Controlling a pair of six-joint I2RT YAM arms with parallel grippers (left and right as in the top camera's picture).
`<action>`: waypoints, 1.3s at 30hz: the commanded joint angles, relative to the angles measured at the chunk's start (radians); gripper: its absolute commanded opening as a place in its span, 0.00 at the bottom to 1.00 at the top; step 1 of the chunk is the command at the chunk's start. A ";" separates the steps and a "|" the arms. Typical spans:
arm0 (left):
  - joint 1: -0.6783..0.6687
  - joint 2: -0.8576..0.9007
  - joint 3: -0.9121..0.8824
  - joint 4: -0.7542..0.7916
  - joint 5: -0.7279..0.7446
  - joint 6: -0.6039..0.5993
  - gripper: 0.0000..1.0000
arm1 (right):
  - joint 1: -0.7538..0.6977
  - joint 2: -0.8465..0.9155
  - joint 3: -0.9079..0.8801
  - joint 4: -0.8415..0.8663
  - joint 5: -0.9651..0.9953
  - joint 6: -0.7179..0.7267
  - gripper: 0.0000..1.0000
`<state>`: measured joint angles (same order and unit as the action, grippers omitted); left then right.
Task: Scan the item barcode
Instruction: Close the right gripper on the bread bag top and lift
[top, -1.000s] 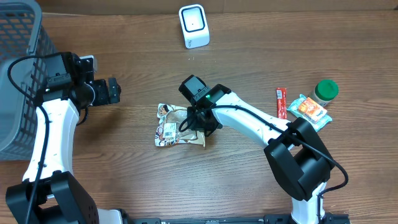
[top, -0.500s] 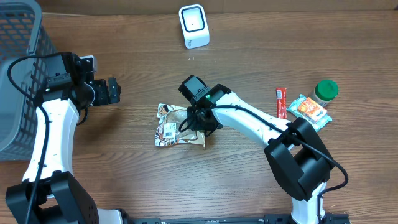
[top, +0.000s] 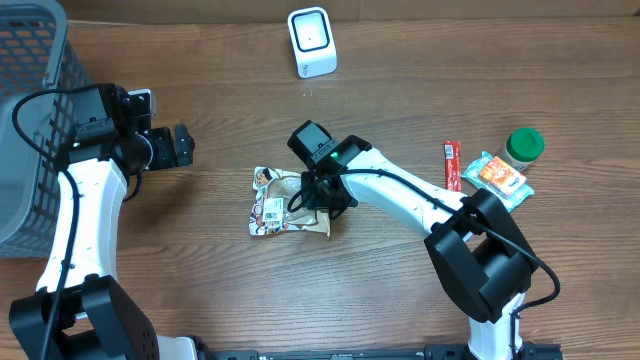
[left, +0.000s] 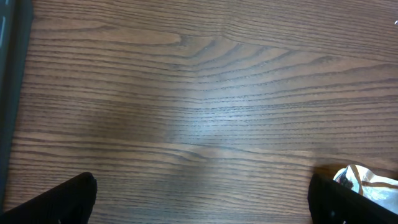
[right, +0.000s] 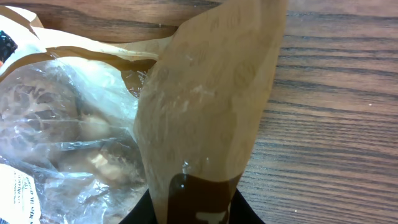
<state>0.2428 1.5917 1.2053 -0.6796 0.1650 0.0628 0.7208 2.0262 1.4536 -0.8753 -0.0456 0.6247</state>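
Two tools: right tool (top: 320, 193) pinching the brown flap of the snack bag (top: 265, 190) on the bench (top: 420, 80), left tool (top: 176, 146) spread wide, well apart. Looks like the grab step. Next, likely: lift, turn sticker (top: 268, 212) toward white scanner (top: 311, 41).

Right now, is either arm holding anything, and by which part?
The right gripper pinches the snack bag by its brown paper edge; the left gripper holds nothing.

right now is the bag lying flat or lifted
Bag mostly flat on table; one edge bent up, pinched by the right gripper, jaws shut.
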 joint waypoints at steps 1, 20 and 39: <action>-0.002 0.005 0.014 0.003 0.008 0.012 1.00 | 0.002 -0.042 0.020 0.002 -0.002 -0.003 0.04; -0.002 0.005 0.014 0.004 0.008 0.012 1.00 | 0.002 -0.042 0.020 0.008 -0.002 -0.003 0.04; -0.002 0.005 0.014 0.004 0.008 0.012 1.00 | 0.002 -0.239 0.021 0.055 -0.002 -0.084 0.04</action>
<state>0.2428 1.5917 1.2053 -0.6796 0.1650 0.0628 0.7208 1.8748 1.4536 -0.8284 -0.0452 0.5541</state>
